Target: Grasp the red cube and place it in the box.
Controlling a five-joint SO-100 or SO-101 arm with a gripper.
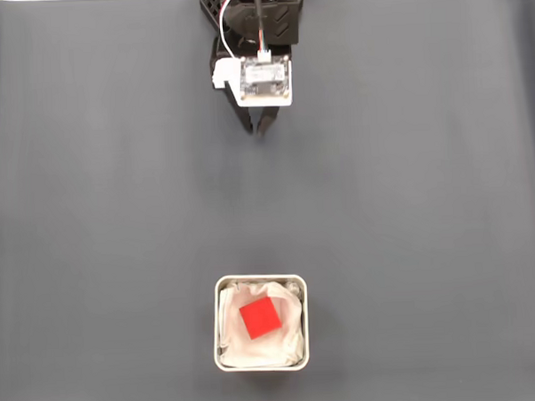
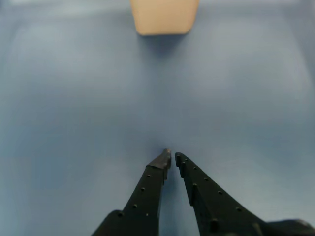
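Note:
The red cube (image 1: 260,317) lies inside the box (image 1: 258,280), a small square container with a pale rim and white wrinkly lining, near the bottom of the fixed view. My gripper (image 1: 258,130) is far from it, at the top of that view, with its black fingers close together over the dark mat. In the wrist view the gripper (image 2: 172,157) is shut with nothing between its tips, and the box (image 2: 163,17) shows blurred at the top edge.
A dark grey mat (image 1: 99,217) covers the table. The arm's base and white camera module (image 1: 264,79) sit at the top centre of the fixed view.

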